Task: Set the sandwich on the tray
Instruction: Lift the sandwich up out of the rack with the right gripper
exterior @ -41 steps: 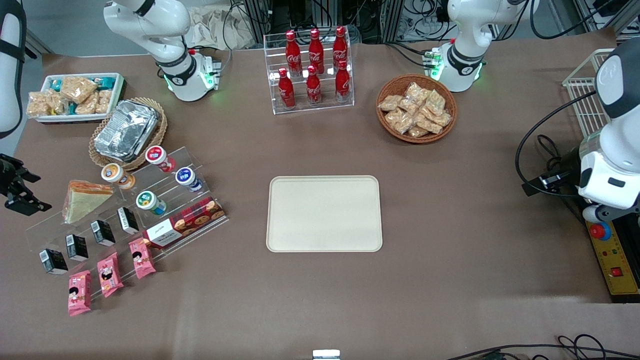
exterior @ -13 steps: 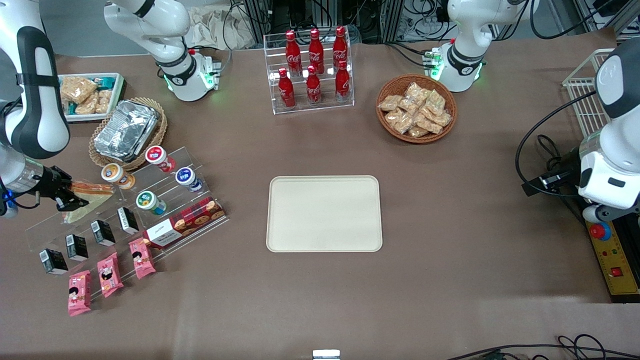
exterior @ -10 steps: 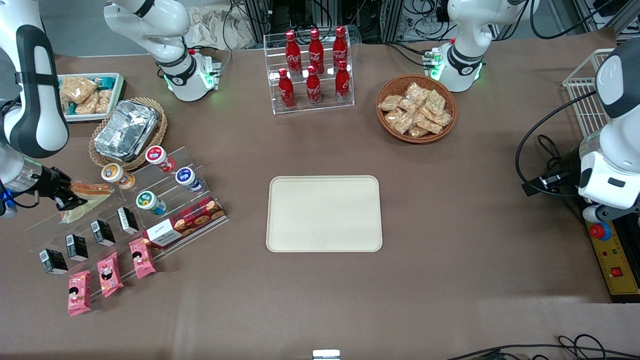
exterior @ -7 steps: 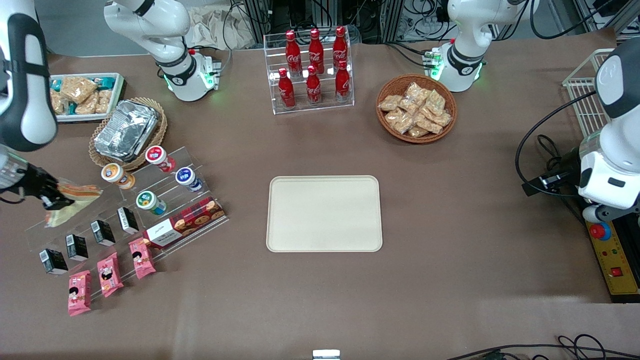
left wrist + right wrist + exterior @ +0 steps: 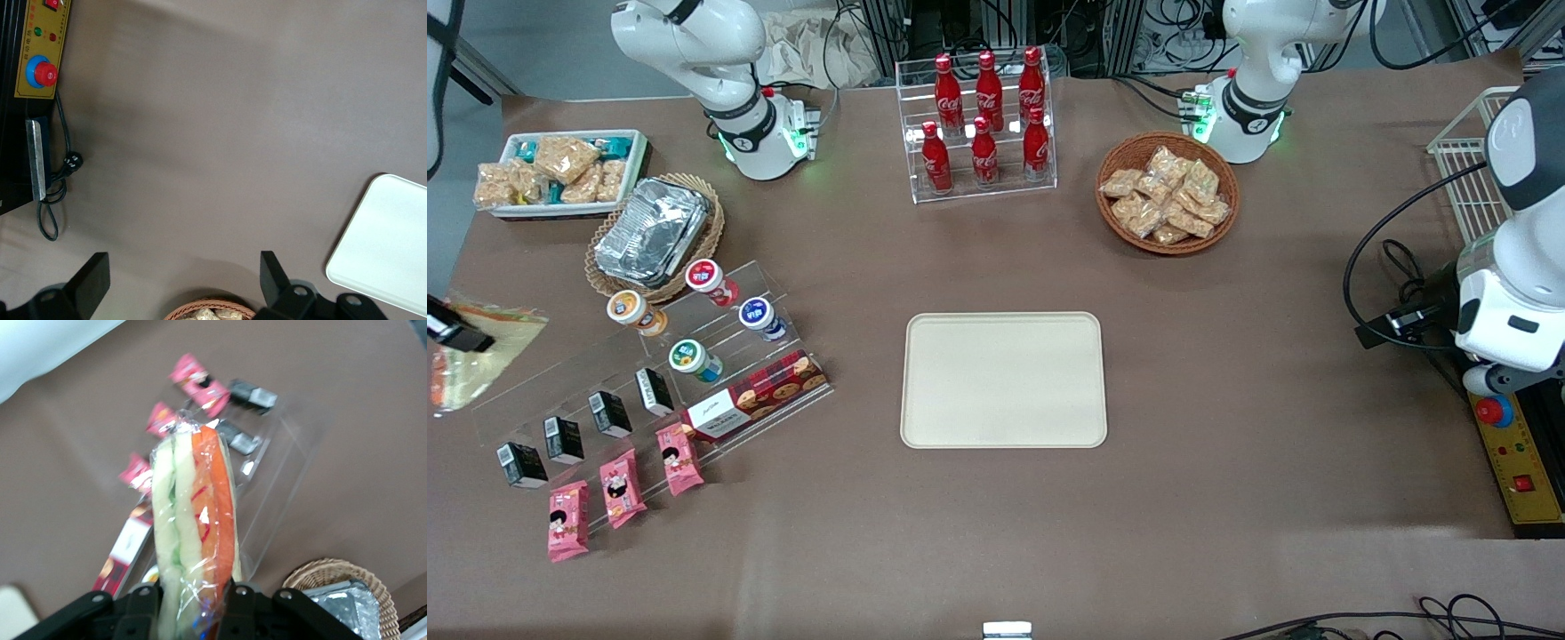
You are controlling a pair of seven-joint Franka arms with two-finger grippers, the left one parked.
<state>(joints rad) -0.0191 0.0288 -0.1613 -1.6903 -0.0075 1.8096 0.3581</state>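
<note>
Above the working arm's table end, my gripper [image 5: 190, 603] clenched on sandwich [image 5: 193, 520], now lifted off the clear rack [image 5: 649, 356], tray [image 5: 1004, 380] unchanged, well apart.

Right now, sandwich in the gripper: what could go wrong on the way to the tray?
1. The gripper pinches only one end of the wrapped sandwich; slick plastic film could slip, or the wedge swing.
2. The carry toward the tray probably crosses the clear acrylic stand holding yogurt cups; a low path could knock them.
3. A hard squeeze may crush the soft bread.
</note>
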